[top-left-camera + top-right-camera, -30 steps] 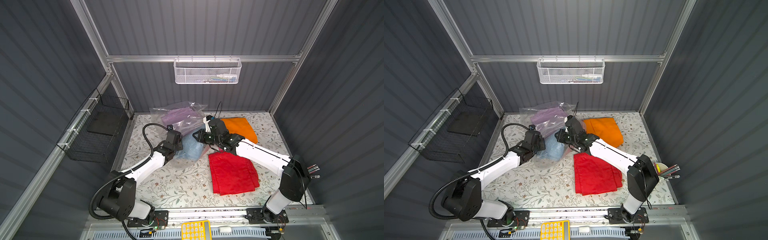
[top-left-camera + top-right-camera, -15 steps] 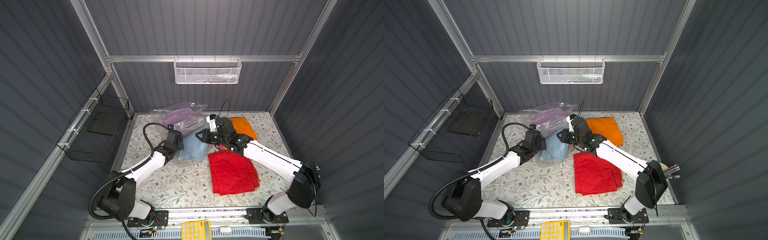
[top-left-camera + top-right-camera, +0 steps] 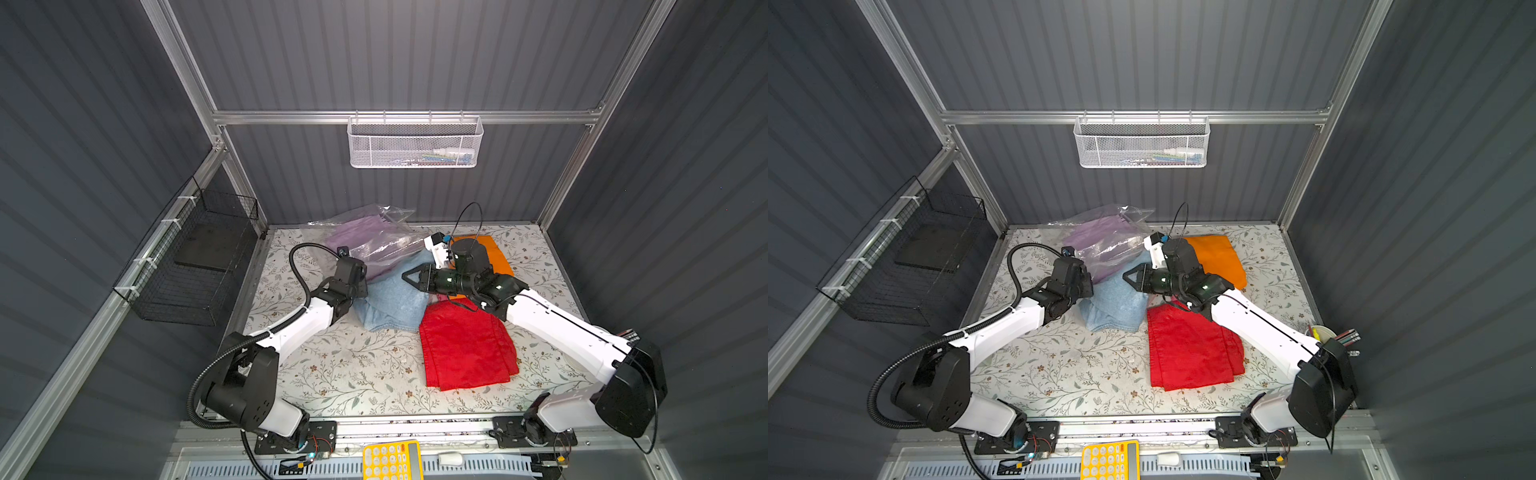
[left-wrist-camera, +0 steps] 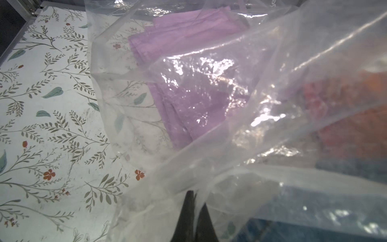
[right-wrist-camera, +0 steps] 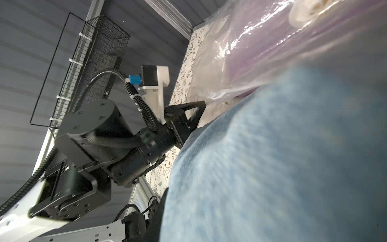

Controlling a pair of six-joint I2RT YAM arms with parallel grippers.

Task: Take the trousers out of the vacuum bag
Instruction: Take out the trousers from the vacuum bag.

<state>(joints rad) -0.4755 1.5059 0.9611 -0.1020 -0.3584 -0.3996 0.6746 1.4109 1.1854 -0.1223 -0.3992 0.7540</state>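
- The left gripper is clamping shut on a fold of the large, clear, crinkly plastic vacuum bag. The slick film could be slipping free under a hard pull.
- The right gripper is seemingly pinching the folded light blue denim trousers. These are lying mostly outside the bag, with their far edge under its mouth, where cloth could be snagging film.
- The folded lilac trousers are sitting inside the bag and risk being dragged along.
- The flat red trousers are lying just beside the denim, risking overlap.
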